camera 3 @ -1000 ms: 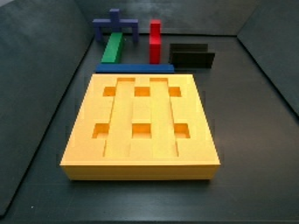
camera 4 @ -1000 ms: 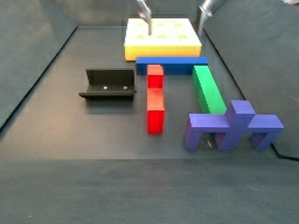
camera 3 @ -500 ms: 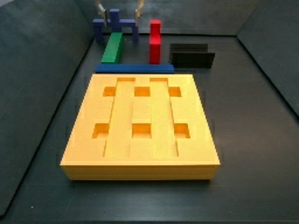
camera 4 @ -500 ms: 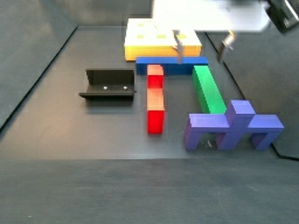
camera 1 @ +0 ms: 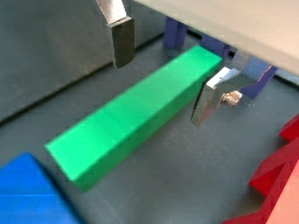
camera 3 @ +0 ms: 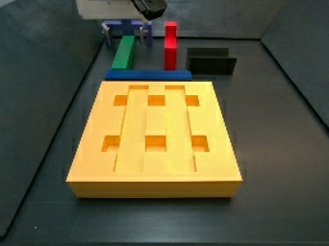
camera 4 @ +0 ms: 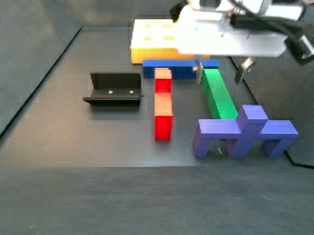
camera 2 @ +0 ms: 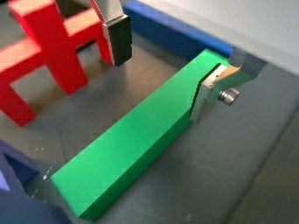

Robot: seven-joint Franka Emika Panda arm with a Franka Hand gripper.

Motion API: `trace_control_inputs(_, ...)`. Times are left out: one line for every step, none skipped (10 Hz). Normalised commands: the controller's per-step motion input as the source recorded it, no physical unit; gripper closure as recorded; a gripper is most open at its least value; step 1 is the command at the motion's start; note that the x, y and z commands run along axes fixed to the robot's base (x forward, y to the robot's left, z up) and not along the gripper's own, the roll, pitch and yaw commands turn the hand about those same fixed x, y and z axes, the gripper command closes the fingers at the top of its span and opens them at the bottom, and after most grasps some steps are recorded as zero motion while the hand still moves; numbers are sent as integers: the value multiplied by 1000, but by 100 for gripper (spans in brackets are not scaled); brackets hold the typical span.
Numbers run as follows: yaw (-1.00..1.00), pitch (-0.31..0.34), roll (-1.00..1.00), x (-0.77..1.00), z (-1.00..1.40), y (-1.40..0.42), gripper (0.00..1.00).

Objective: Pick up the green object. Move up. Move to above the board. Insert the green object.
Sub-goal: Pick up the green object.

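Note:
The green object (camera 1: 138,112) is a long plain green bar lying flat on the dark floor; it also shows in a wrist view (camera 2: 142,138) and in both side views (camera 3: 125,50) (camera 4: 221,92). My gripper (camera 1: 166,68) is open and hangs above the bar, near its middle. Both fingers are still higher than the bar, one to each side of it. The gripper (camera 4: 221,66) hangs over the bar's middle. The board (camera 3: 154,135) is a large orange-yellow slab with slots; the gripper partly hides it in a side view (camera 4: 157,39).
A flat blue bar (camera 3: 148,74) lies between the board and the green bar. A red bar (camera 4: 162,101) lies beside the green bar. A purple piece (camera 4: 245,133) stands at the green bar's far end. The black fixture (camera 4: 113,89) stands beyond the red bar.
The gripper has moved sideways to over the green bar and come down, so that its open fingers are now above the bar.

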Motion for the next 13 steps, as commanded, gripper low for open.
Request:
trace_control_inputs(-74,51,84,111,-363,134,0)
trace_control_inputs(-277,40,59,-274,-283,69,0)
trace_control_inputs(-286,0,84,-494,-129,0,0)
trace_control_inputs(-257,0,3,-326,-177,0,0)
trace_control_inputs(-169,0,0,-151,-251,83,0)
trace_control_inputs(0,0,0,0,-303,194,0)
trace_control_inputs(23,41,0,214,-320,223,0)
trace_control_inputs(31,0,-16,29,-249,157,0)
trace_control_inputs(66,0,-26,0,-86,17,0)
trace_control_inputs(9,0,0,0,0,0,0)
trace_control_inputs(0,0,-7,0,0,0,0)
trace_control_inputs(0,0,0,0,97,0,0)
trace_control_inputs(0,0,0,0,223,0,0)
